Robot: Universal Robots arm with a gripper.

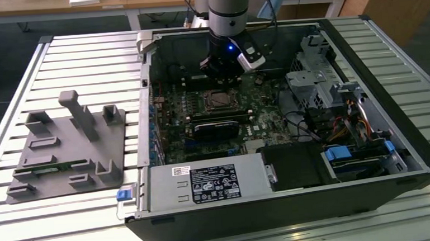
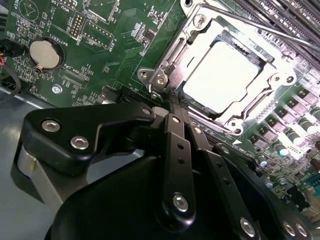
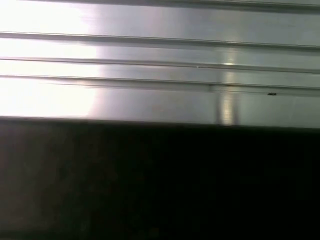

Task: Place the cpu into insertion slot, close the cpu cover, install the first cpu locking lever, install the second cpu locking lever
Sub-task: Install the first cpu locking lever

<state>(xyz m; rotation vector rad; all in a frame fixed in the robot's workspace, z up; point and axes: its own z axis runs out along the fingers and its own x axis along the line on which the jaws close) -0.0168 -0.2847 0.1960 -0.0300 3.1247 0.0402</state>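
Hovering at the cpu cover's seven o'clock corner, the clenched, empty tool could slip and scratch the cpu.

Across the upper half of the frame, a ribbed silvery metal surface with long horizontal grooves, glaring bright toward the upper left and with a small bright reflection right of centre. Below, filling the lower half, a dark featureless area, straight-edged along its top.
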